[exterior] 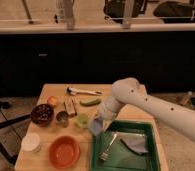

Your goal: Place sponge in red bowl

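Your table stock, 1 arm on scene. Item 1: gripper (98, 120), at the end of the white arm (156, 107) that comes in from the picture's right. It sits low over the far-left corner of the tray (147, 131), and its fingers are closed on the sponge. Item 2: sponge (95, 129), blue-grey block, hanging under the gripper at that tray corner, just beside the green cup (82, 120). You can't tell if it touches the tray rim. Item 3: red bowl (64, 151), at the table's front edge, left of the tray and apart from the sponge, w/ nothing in it. Item 4: the tray, green, holds a fork (108, 148) and a grey cloth (135, 145), lying apart from each other. Item 5: dark bowl (42, 114), left side, w/ a metal cup (62, 118) just beside it. Item 6: white tub (31, 142), front-left corner, near the red bowl. Item 7: orange fruit (52, 101) behind the dark bowl. Item 8: green veg (90, 102), mid-table. Item 9: white-handled utensil (84, 91), at the far edge of the table (46, 160).
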Controlling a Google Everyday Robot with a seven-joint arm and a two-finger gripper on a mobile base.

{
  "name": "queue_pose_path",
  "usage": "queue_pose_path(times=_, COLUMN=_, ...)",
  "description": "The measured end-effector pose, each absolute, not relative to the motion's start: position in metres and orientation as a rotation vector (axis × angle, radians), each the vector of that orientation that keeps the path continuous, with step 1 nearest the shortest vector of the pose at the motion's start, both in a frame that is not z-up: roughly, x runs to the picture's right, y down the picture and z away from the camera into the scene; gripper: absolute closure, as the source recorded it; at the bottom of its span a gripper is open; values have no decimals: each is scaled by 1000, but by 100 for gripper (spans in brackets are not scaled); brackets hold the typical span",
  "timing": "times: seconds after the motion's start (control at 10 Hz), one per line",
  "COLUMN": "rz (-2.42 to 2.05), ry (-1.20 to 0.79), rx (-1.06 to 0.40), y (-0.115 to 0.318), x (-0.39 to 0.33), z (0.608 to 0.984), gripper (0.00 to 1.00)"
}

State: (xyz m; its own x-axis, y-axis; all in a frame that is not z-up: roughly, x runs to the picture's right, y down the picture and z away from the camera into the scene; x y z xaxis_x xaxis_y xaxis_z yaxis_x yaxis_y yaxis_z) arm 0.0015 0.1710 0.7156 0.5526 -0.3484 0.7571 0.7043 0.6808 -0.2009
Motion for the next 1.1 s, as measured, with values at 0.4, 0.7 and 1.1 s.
queue_pose_path(times=0.4, rz=-801, ry=-823, rx=-479, y=188, x=-77, z=686, gripper=100)
queue_pose_path(times=0.7, rz=-904, ry=-888, rx=-467, y=210, x=-129, z=666, gripper=100)
queue_pose_path(times=1.1, rz=-978, ry=-973, rx=-507, y=252, x=-161, z=660, gripper=100)
